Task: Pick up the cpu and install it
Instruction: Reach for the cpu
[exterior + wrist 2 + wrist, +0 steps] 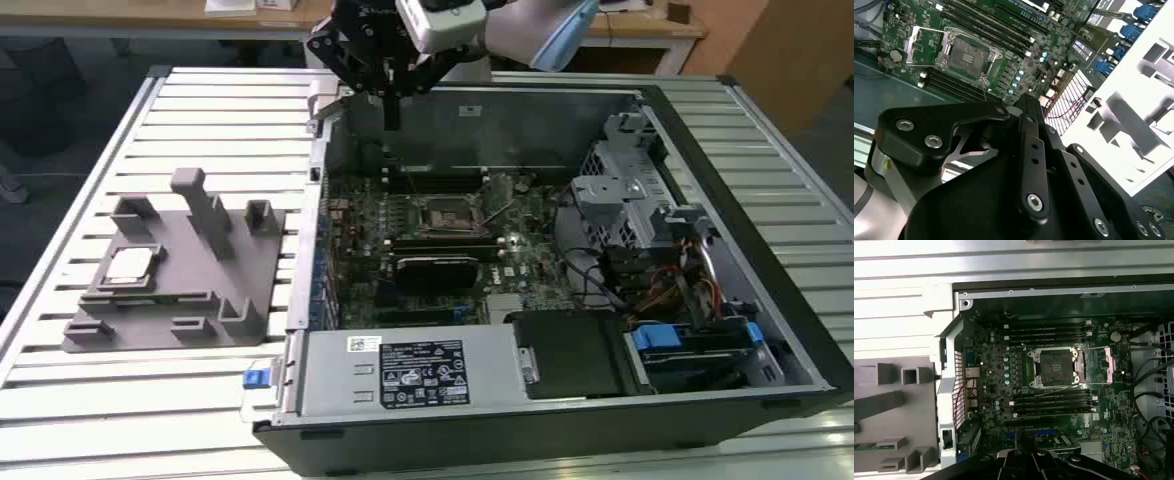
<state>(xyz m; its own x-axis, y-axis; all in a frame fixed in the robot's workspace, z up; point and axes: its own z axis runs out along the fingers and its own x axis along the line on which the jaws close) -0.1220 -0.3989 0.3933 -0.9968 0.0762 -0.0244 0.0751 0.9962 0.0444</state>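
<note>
Exterior view: claw [391,118] hangs clenched, empty, over the computer case [534,440]; cpu [130,265] lies on the grey fixture [160,318].

Silver cpu [130,265], grey fixture [200,292], green motherboard [1109,401].

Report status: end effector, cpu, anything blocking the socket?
End effector shut, empty, high over case rear wall. Cpu lying on fixture, outside case. Socket open, nothing blocking it.
</note>
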